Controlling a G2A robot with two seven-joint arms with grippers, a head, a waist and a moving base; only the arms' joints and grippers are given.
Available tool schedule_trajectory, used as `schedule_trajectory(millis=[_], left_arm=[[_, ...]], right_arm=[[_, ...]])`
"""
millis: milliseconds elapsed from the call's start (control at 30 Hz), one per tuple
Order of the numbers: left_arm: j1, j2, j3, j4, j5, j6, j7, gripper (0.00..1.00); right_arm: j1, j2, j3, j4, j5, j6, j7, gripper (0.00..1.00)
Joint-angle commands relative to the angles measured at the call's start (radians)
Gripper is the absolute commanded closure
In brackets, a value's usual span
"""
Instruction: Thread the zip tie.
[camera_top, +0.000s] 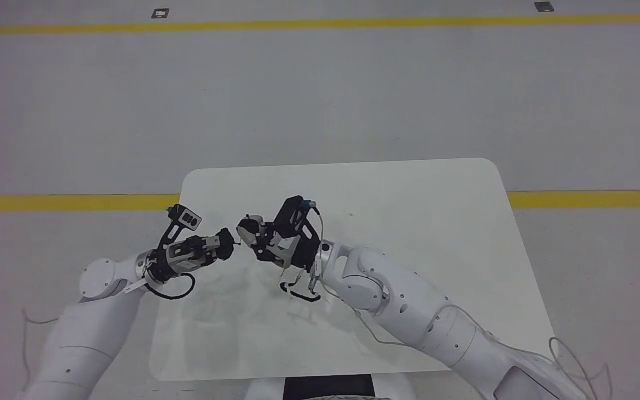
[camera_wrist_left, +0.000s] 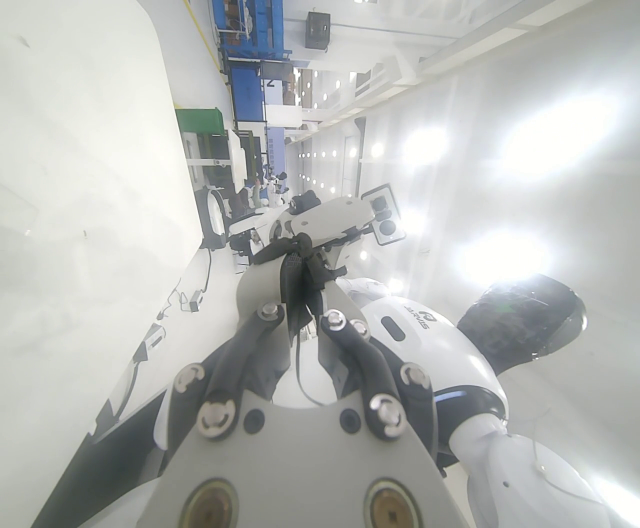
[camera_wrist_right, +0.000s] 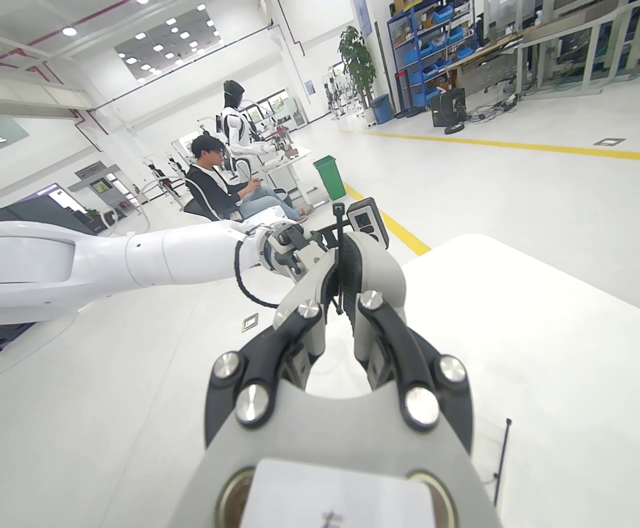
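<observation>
In the top view, the left pincer (camera_top: 228, 243) and the right pincer (camera_top: 248, 228) meet tip to tip above the white desk (camera_top: 420, 200), with almost no gap between them. The zip tie is too small to make out there. In the left wrist view, the left pincer (camera_wrist_left: 300, 285) points straight at the right pincer (camera_wrist_left: 300, 245), which sits just past its tip. A dark tangle lies where the two meet. The left pincer is clenched, but I cannot tell whether it grips anything. In the right wrist view, the right pincer (camera_wrist_right: 341, 280) is clenched on the black zip tie (camera_wrist_right: 340, 260). The tie stands upright between its pads, with the square head sticking up above the tips and the tail end hanging just below them. The left pincer (camera_wrist_right: 320, 234) is just beyond the tie, close against it from the far side. A second black zip tie (camera_wrist_right: 502, 447) lies flat on the desk (camera_wrist_right: 525, 325), beside and well behind the right pincer's tips.
</observation>
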Motion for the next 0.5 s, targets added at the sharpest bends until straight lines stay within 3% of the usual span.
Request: schedule_trajectory(millis=[0, 467], left_arm=[[0.0, 0.0, 0.0, 0.0, 0.0, 0.0, 0.0, 1.0], [0.0, 0.0, 0.0, 0.0, 0.0, 0.0, 0.0, 1.0]], right_arm=[[0.003, 0.0, -0.007, 0.007, 0.007, 0.0, -0.007, 1.0], [0.014, 0.007, -0.043, 0.033, 0.04, 0.0, -0.033, 1.0]])
